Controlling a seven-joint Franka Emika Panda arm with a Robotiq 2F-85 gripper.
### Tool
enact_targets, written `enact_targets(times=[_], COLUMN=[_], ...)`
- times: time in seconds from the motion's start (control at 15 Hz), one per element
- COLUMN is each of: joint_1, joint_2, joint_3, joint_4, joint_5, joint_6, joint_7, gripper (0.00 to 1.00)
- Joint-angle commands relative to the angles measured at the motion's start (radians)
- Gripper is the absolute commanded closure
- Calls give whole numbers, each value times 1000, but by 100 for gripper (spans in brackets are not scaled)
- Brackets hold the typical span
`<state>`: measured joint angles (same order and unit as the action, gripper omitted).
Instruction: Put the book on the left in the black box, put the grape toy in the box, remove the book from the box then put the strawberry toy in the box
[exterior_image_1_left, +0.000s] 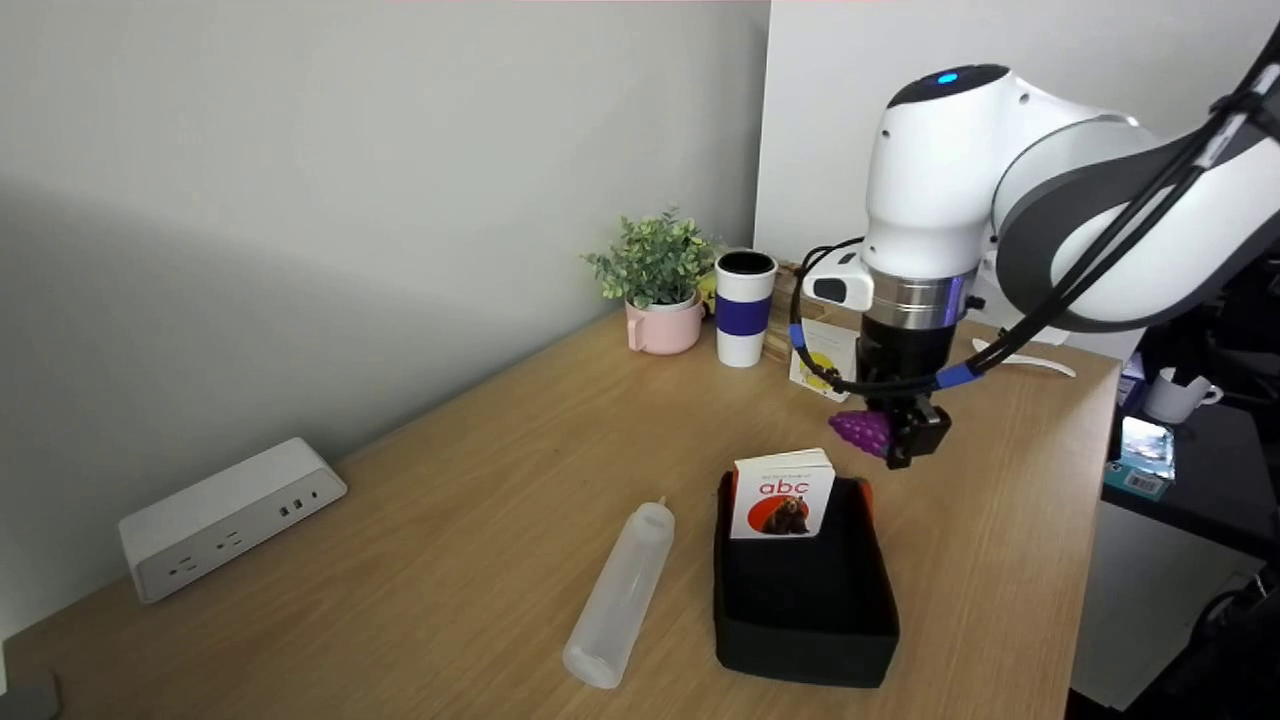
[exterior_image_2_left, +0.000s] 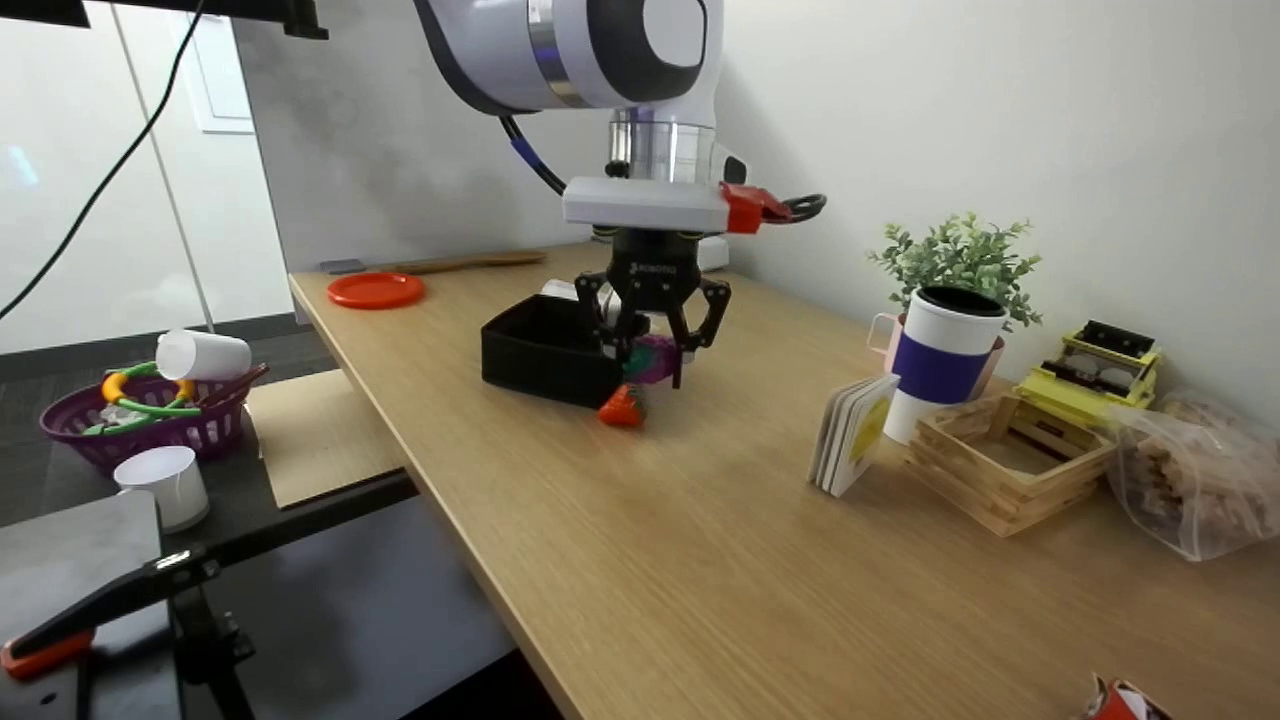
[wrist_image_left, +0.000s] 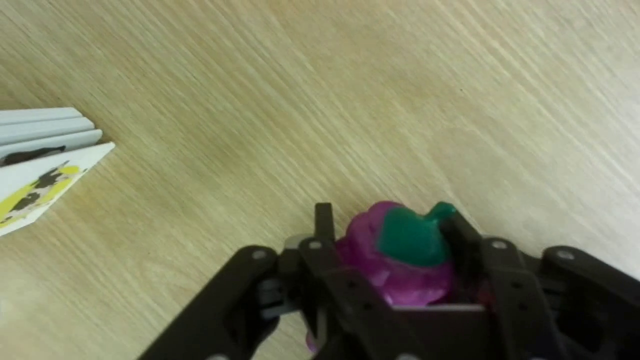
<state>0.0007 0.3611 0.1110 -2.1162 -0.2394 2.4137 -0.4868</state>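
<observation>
My gripper (exterior_image_1_left: 905, 440) is shut on the purple grape toy (exterior_image_1_left: 862, 432), which hangs in the air near the black box (exterior_image_1_left: 808, 655). In the wrist view the grape toy (wrist_image_left: 415, 287), with its green leaf, is pinched between both fingers. The white book (exterior_image_1_left: 783, 497) with the red bear cover stands tilted inside the box, at its far end. On the table, beside the outside of the box (exterior_image_2_left: 545, 370), lies the strawberry toy (exterior_image_2_left: 622, 407), below the gripper (exterior_image_2_left: 650, 362) in that exterior view. A bit of red shows past the box rim in an exterior view.
A clear squeeze bottle (exterior_image_1_left: 620, 595) lies beside the box. Another small book (exterior_image_2_left: 852, 435), with yellow on its cover, stands upright by a tumbler (exterior_image_2_left: 940, 365) and a wooden crate (exterior_image_2_left: 1010, 455). A red plate (exterior_image_2_left: 376, 290) sits near the table edge; a white power strip (exterior_image_1_left: 232, 520) is by the wall.
</observation>
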Motion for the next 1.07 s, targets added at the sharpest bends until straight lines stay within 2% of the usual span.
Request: enact_targets(times=[0.0, 0.53, 1.0], joint_1=[49, 125, 125], joint_2=[-104, -129, -54], joint_3=[-11, 31, 63], joint_4=[-71, -45, -9], joint_5=[-51, -51, 4], joint_6=[1, -18, 20], joint_7=[89, 113, 60], gripper=[73, 73, 73])
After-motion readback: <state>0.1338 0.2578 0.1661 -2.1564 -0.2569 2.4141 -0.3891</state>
